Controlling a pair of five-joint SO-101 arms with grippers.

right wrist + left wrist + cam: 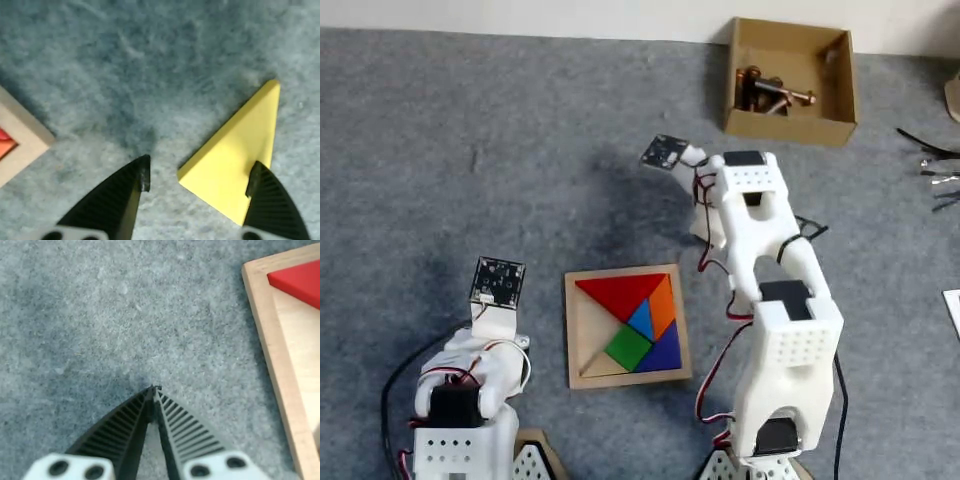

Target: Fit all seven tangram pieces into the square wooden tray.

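The square wooden tray (578,330) is seen lying flat on the grey carpet (470,150), between the two arms. Five coloured pieces are seated in it: a red triangle (620,293) along the far edge, an orange piece (663,305) by the right rim, a small blue triangle (642,320) near the middle, a green square (628,348) below it, and a purple piece (664,353) in the near right corner. Bare wood is left along the tray's left side.

A yellow triangle (235,160) is found flat on the carpet outside the tray, in the right wrist view, a corner of the tray showing well apart from it. The right gripper (200,180) is held wide open over this piece. One fingertip (257,182) is placed over the triangle's edge and the other is set beyond the nearest corner, above bare carpet. Nothing is gripped, and whether the piece is touched cannot be told.

The left gripper (154,390) is closed tip to tip with nothing between its fingers. It is poised over carpet just beside the tray's left rim.

In the high view the right arm (770,300) is stretched out to the right of the tray. The left arm (470,385) is drawn back at the near left. A cardboard box (840,70) holding metal parts (770,90) is set at the far side, well apart from the tray.
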